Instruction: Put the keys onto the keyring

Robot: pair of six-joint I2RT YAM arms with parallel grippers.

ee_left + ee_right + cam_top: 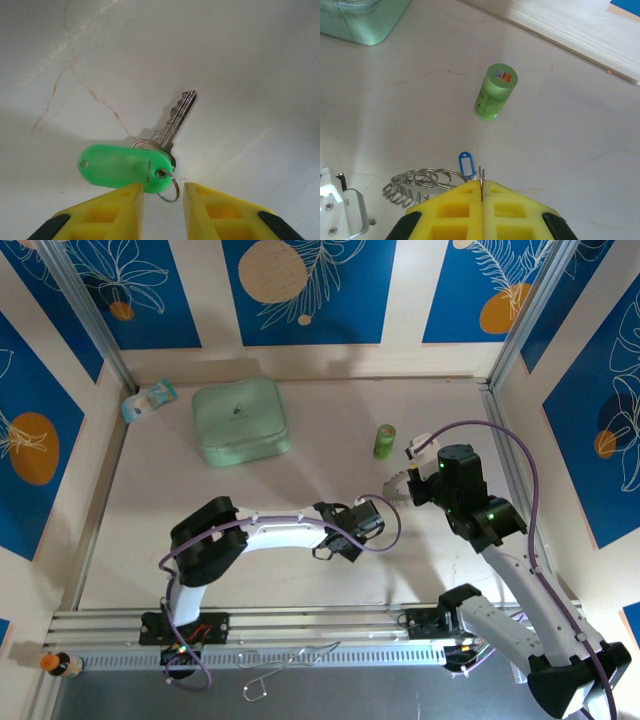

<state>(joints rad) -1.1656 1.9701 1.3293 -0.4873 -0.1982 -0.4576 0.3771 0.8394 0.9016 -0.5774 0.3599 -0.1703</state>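
**Asker:** Where is the green key (125,167)?

**Arm:** It lies flat on the table (240,60), just ahead of my left gripper (163,187). Its plastic head lies crosswise right off my fingertips (131,192). The metal blade (177,115) points away from me, up and to the right.

**Asker:** Have you got it?

**Arm:** No. My left fingers stand apart and nothing is caught between them. The near end of the head sits at the mouth of that gap.

**Asker:** And the other hand?

**Arm:** My right gripper (481,184) is clenched tight, with a thin sliver of metal pinched between the pads. It looks like the wire of the keyring (400,192), whose coils trail off to the left of my fingers. The blue key (465,164) sits just in front of them, against the coils. I cannot tell whether it is threaded on.

**Asker:** How will the green one handle?

**Arm:** I judge it light and stiff. It is also thin and flat on a smooth top, so it may skate or swivel as I close. The plastic head is the thickest and least slippery part. I would grip it across its short width and leave the end with the hole free for threading. The blade seems too slim and slick for a sure hold.
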